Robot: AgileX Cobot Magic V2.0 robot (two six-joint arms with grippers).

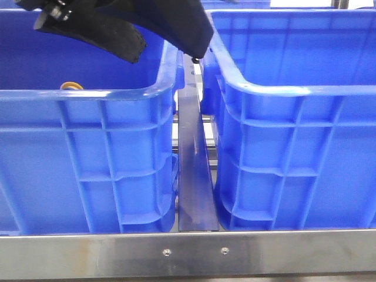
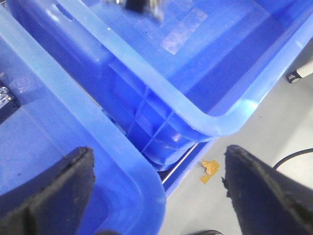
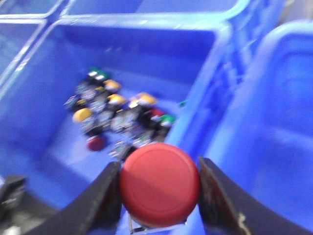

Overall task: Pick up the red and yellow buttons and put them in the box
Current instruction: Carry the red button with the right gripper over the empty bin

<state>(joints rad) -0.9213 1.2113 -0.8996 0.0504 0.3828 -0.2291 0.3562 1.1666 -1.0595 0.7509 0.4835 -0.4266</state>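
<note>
My right gripper (image 3: 159, 182) is shut on a red button (image 3: 159, 188) with a wide domed cap, held above a blue crate (image 3: 29, 88). A pile of buttons (image 3: 115, 117) lies on that crate's floor, among them yellow caps (image 3: 82, 115) and a dark red one (image 3: 96, 143). A second blue crate (image 3: 274, 122) stands beside it. My left gripper (image 2: 157, 171) is open and empty over a crate's rim corner (image 2: 142, 181). In the front view the two crates stand left (image 1: 88, 153) and right (image 1: 294, 147), and an orange cap (image 1: 71, 86) peeks over the left rim.
Black arm parts (image 1: 176, 23) hang over the gap between the crates; I cannot tell which arm's. A narrow metal strip (image 1: 192, 176) runs between the crates. A metal rail (image 1: 188, 252) edges the front. The floor below shows yellow tape (image 2: 210, 169).
</note>
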